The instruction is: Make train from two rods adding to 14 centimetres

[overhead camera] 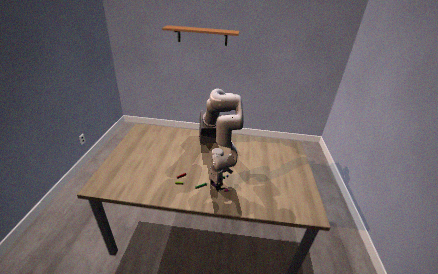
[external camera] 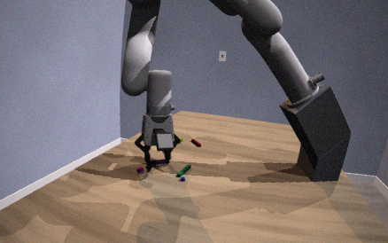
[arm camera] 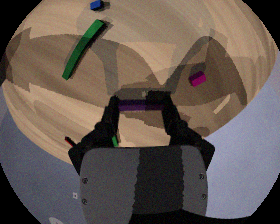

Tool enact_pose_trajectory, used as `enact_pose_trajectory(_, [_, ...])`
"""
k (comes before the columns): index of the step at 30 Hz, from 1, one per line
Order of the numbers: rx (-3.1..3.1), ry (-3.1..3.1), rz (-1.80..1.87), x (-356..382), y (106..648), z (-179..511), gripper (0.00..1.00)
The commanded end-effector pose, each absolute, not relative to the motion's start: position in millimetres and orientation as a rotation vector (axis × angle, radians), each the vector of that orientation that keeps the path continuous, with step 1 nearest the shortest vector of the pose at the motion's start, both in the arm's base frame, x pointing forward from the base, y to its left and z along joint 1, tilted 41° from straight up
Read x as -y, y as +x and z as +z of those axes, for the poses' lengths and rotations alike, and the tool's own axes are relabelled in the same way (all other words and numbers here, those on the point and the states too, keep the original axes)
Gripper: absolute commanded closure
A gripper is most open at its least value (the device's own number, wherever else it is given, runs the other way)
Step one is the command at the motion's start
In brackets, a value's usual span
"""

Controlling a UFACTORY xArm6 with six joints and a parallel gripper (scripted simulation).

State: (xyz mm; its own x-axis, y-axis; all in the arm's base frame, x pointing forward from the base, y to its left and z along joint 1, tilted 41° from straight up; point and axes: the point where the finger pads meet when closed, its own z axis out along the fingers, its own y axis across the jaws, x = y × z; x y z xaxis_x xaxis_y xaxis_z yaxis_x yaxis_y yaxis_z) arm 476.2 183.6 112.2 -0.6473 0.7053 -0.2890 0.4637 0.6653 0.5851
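End effector closed on the purple rod — held crosswise between the fingertips, down at the table, rod's long axis running from one finger to the other in the wrist view. Purple is 6, so the partner must be the green rod, 8.

Green rod lies ahead and to the left of the end effector in the wrist view, near but apart, its long axis slanted — not parallel to the held purple rod. That is the relation the next move depends on: judged, the purple rod has to be carried toward one end of the green rod and turned to match its axis so the ends meet.

Blue rod sits just beyond the green rod's far end — likely too close if the train is built at that end. Magenta rod is ahead-right of the end effector, apart. Red rod and a lime rod lie farther off, behind the end effector.
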Motion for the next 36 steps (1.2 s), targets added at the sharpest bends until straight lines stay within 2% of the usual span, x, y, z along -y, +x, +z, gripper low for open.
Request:
enact_pose_trajectory(1, [-2.377,0.905,0.645,-183,474,116,0.39])
enact_pose_trajectory(36, [-2.377,0.905,0.644,-172,449,148,0.39])
